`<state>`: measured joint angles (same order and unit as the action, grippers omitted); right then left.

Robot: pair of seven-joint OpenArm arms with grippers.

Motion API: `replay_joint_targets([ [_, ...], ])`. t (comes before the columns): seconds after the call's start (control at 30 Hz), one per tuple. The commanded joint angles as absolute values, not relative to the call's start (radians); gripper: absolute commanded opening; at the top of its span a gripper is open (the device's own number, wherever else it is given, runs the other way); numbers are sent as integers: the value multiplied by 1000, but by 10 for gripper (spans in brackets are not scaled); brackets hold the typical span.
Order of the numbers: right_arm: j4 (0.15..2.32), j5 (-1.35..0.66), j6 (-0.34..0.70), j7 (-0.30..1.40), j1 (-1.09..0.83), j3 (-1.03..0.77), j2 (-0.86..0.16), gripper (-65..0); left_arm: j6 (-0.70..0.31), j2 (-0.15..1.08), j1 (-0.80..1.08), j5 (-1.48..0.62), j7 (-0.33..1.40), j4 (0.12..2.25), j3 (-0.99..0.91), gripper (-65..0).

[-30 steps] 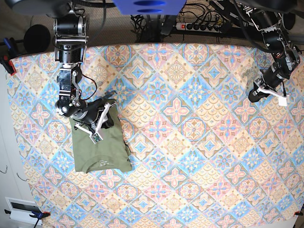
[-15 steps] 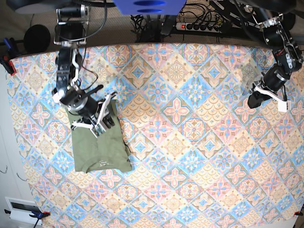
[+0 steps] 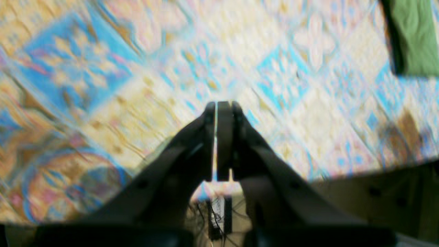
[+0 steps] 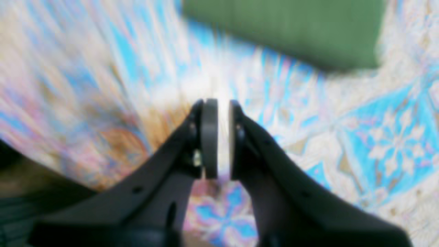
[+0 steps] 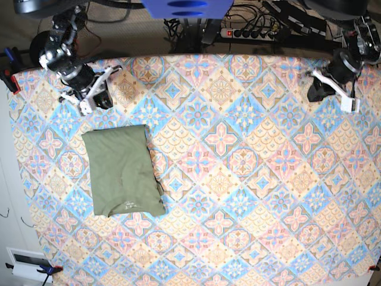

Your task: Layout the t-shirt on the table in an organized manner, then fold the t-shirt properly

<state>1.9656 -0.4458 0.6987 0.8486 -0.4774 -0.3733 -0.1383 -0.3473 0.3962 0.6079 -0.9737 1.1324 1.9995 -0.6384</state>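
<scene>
The t-shirt lies folded into a compact rectangle on the table, toward nine o'clock in the base view, its neckline edge turned toward six o'clock. Nothing touches it. One side edge bulges a little and the lower corner toward five o'clock sticks out, so the packet is not quite square.

The right gripper hovers up at about eleven o'clock, near the table's far edge and apart from the shirt. In its wrist view the right gripper shows its jaws nearly together with a narrow slit of cloth pattern between them, pinching nothing; the green fabric sits at twelve o'clock in that blurred picture. The left gripper is at about one o'clock, well apart from the garment. Its wrist view shows the left gripper pressed together, empty, with a sliver of the shirt in the corner at one o'clock.

By my judgement the fold is essentially done. The risks from here are small: a further pass to tidy that corner could drag the top layer and open the fold, since the cotton is soft, and a low sweep of the right arm could catch the near edge.
</scene>
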Motion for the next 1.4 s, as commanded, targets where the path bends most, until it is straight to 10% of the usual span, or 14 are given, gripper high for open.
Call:
replay_joint_targets([
  [0.0, 1975, -469, 698, 860, -524, -412, -151, -611, -348, 415, 644, -983, 1110, 2020, -677, -650],
  [0.63, 1860, -398, 698, 911, -874, -607, -177, -612, -348, 354, 995, -685, 1093, 1988, -598, -650],
  [1.37, 707, -39, 698, 420, -472, -367, -185, -612, -348, 286, 506, -441, 372, 845, 58, -650],
])
